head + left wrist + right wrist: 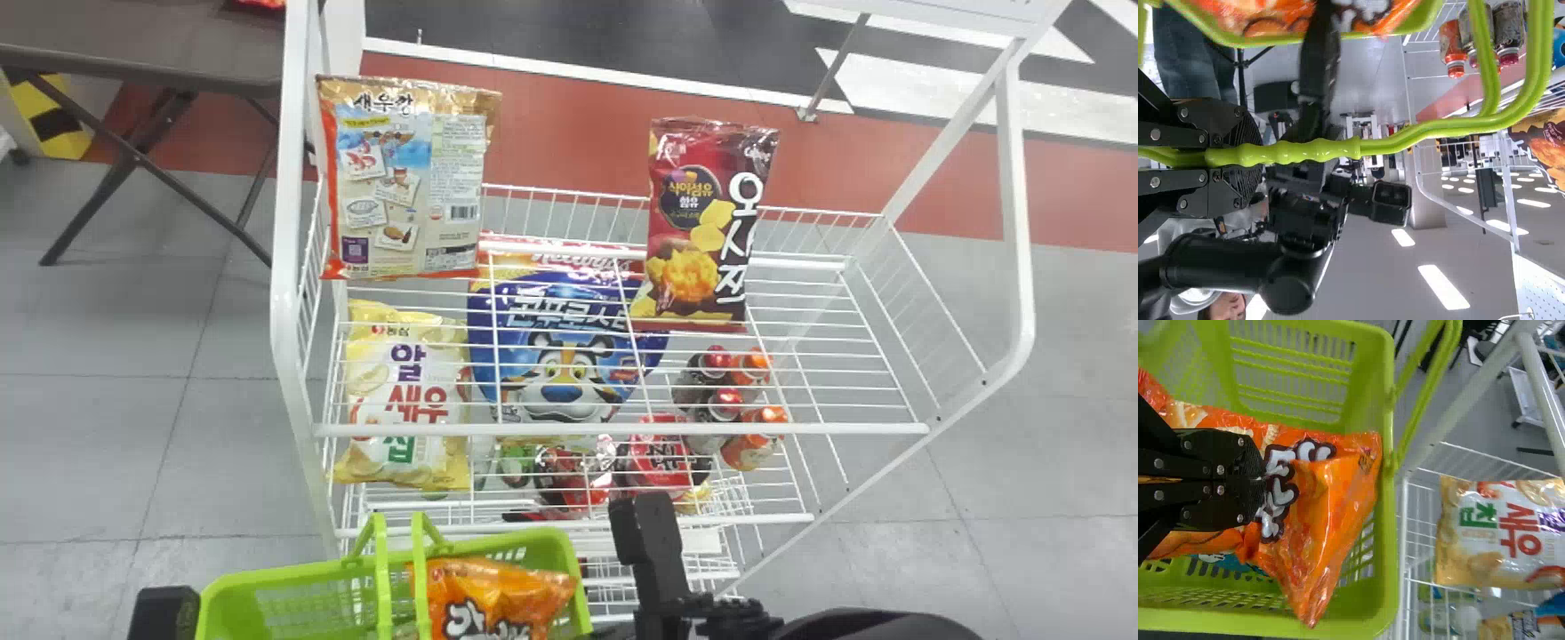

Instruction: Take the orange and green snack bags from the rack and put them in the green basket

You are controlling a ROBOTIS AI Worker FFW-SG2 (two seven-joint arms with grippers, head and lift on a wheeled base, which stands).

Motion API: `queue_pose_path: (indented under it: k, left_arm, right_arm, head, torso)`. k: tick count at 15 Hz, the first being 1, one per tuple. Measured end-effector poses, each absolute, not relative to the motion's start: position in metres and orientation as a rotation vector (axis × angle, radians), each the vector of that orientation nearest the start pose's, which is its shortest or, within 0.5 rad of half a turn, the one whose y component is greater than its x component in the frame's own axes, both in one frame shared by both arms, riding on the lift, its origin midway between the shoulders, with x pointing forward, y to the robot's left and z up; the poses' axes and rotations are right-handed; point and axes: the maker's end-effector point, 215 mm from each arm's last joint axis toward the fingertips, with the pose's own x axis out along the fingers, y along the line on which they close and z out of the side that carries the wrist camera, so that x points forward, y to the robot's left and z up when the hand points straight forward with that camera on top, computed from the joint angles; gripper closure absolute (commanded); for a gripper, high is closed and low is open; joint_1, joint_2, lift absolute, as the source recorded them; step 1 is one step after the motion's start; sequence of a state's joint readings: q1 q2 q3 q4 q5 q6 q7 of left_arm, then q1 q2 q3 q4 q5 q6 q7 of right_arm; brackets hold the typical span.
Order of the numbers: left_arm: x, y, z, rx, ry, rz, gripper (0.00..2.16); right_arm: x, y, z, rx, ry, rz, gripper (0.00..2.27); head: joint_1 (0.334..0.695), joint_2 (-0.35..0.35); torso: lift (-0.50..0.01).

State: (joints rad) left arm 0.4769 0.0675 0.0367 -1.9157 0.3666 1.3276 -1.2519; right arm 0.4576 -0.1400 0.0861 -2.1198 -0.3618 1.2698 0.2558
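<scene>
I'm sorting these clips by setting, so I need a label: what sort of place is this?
Probably a mock shop: a white wire rack displays snack bags and drink bottles, beside a green shopping basket.

Honestly looks like a little mock shop set up in a lab or hall: white wire rack (622,429) with snack bags (404,191) and drink bottles (747,452), green basket (302,609), but also a cross-legged table (151,53), yellow-black hazard stripes (62,129) and ceiling lights (1443,287).
</scene>
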Motion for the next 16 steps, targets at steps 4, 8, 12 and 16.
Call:
queue_pose_path:
  k: [4,8,12,16]
  left_arm:
    - [0.173,0.016,-0.449,-1.146,1.092,-1.172,2.15]
    - [0.173,0.016,-0.449,-1.144,1.090,-1.171,2.15]
    - [0.175,0.017,-0.450,-1.140,1.077,-1.171,2.15]
    - [0.175,0.015,-0.450,-1.139,1.076,-1.173,2.15]
  right_arm:
    - [0.247,-0.090,-0.563,0.292,1.200,0.542,0.00]
    - [0.220,-0.107,-0.543,0.200,1.262,0.516,0.07]
    - [0.257,-0.133,-0.501,0.118,1.110,0.446,0.08]
    - [0.333,-0.138,-0.421,0.108,0.773,0.423,0.08]
  head:
    - [0.695,-0.227]
    - [0.695,-0.280]
    - [0.695,-0.335]
    - [0.695,-0.294]
  torso:
    - [0.000]
    - [0.000]
    - [0.000]
    - [0.000]
